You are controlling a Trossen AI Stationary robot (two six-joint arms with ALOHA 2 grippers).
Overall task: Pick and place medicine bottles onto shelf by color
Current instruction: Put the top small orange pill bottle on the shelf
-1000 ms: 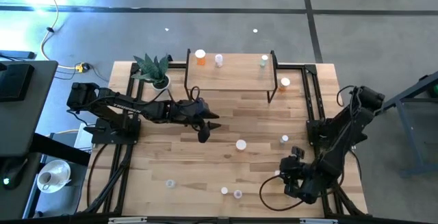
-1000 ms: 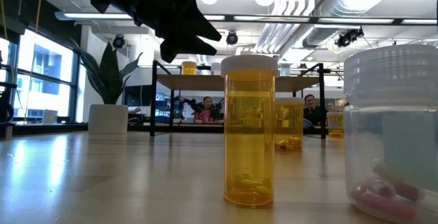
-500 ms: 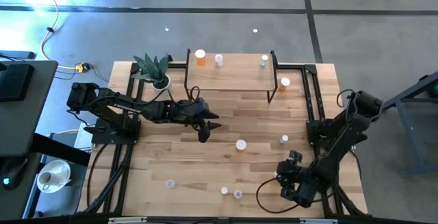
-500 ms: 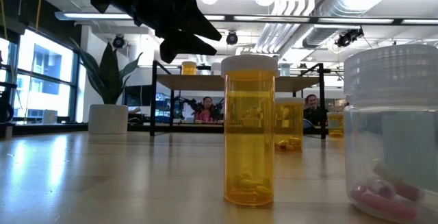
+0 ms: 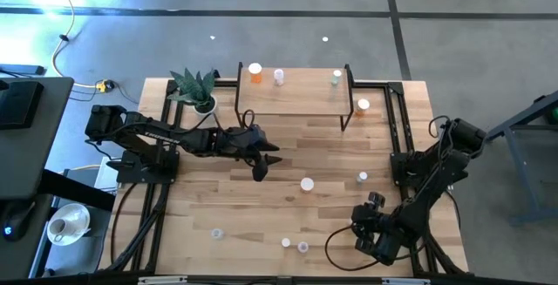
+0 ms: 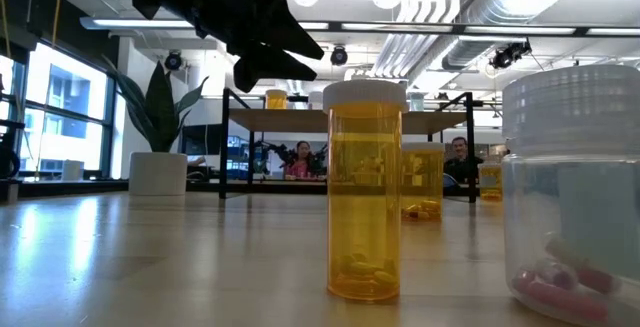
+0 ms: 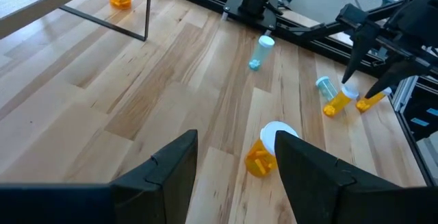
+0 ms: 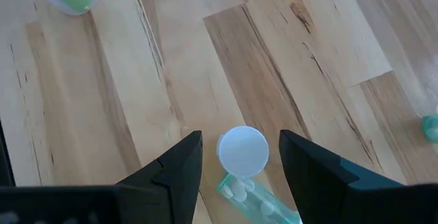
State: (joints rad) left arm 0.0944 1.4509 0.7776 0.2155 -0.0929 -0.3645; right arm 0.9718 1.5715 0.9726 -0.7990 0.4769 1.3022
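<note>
Here the right gripper (image 8: 236,162) hangs with parted, empty fingers around a pale green bottle (image 8: 246,166) near the table's front right, well apart from the shelf (image 5: 296,93). If one finger touches the cap first, the bottle may tip. The left gripper (image 7: 233,166), also parted and empty, waits mid-table.

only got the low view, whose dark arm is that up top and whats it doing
Observer: That's the left hand, open, over the table in front of the shelf, holding nothing.
Operator: cant see the right one at all
Observer: The right hand is low near the table's front right corner, open, with a white-capped bottle between its fingers.
Operator: whats on the shelf so far
Observer: Three bottles along its far edge: an orange bottle, a white bottle and a green bottle.
</note>
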